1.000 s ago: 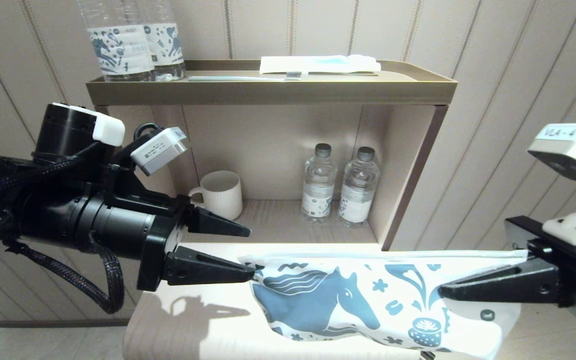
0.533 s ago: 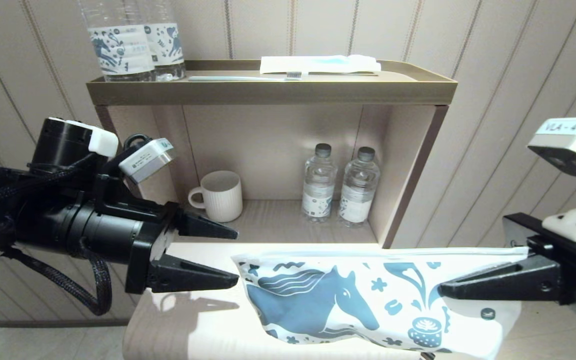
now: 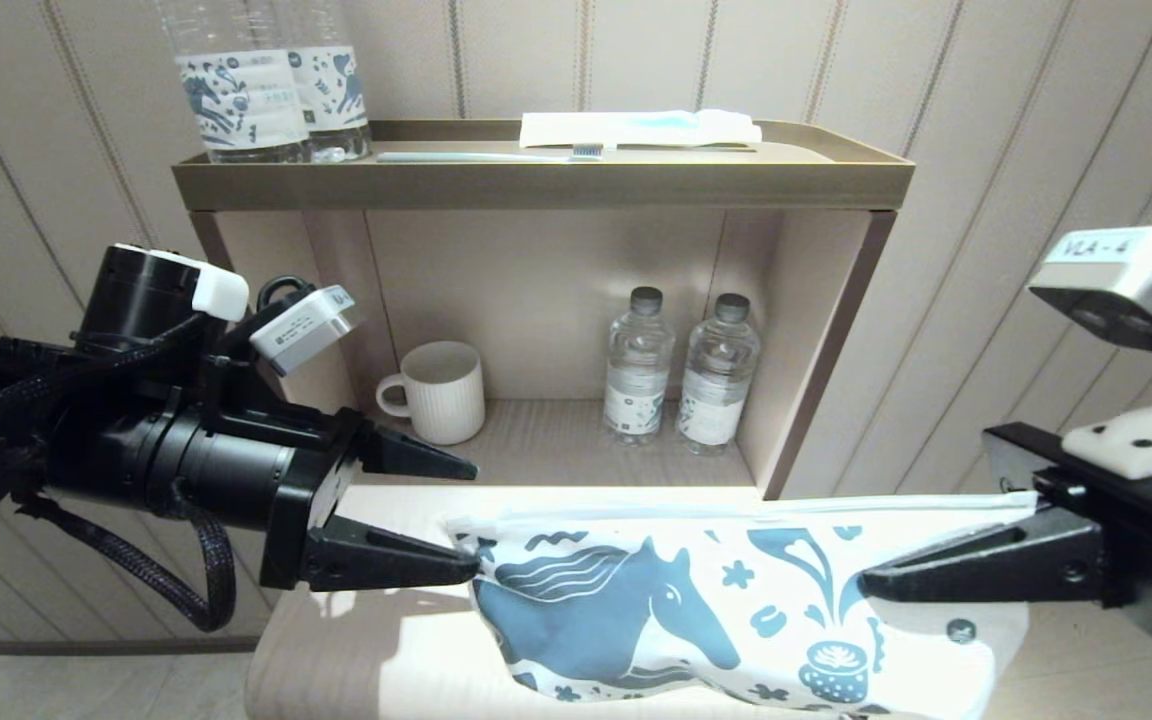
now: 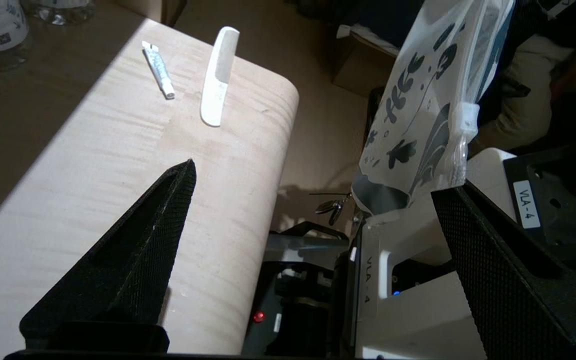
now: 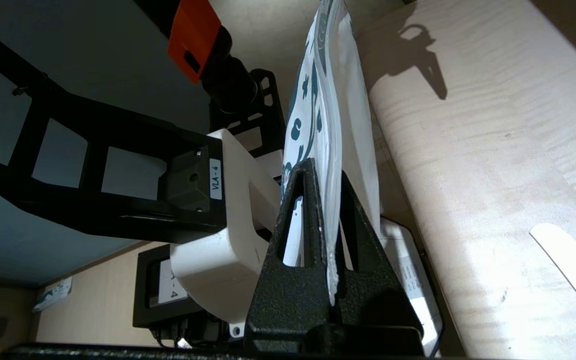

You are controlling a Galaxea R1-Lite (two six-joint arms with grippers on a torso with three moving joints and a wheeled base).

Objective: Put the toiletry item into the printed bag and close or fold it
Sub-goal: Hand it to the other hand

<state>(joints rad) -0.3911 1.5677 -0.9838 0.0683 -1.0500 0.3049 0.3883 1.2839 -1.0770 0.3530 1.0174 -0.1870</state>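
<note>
The printed bag (image 3: 696, 600) hangs upright in front of the table, white with a dark blue horse. My right gripper (image 3: 866, 588) is shut on its right edge; the right wrist view shows the bag (image 5: 328, 100) pinched between the two fingers of that gripper (image 5: 325, 167). My left gripper (image 3: 476, 520) stands wide open at the bag's left corner, with nothing between the jaws. In the left wrist view the bag (image 4: 428, 100) hangs just beyond one fingertip of the left gripper (image 4: 313, 177). The toiletry item (image 4: 218, 70), a flat white piece, lies on the table (image 4: 118, 150) and is also seen as the item (image 5: 568, 260).
A small tube (image 4: 158, 69) lies beside the toiletry item. Behind the table stands a shelf unit (image 3: 826, 330) holding a ribbed cup (image 3: 444, 390) and two water bottles (image 3: 681, 370). Its top tray (image 3: 536, 185) carries two labelled bottles (image 3: 266, 90), a toothbrush (image 3: 496, 155) and a packet (image 3: 636, 128).
The left gripper's jaws have widened and it has drawn back a little to the left. The right gripper has carried the bag slightly left.
</note>
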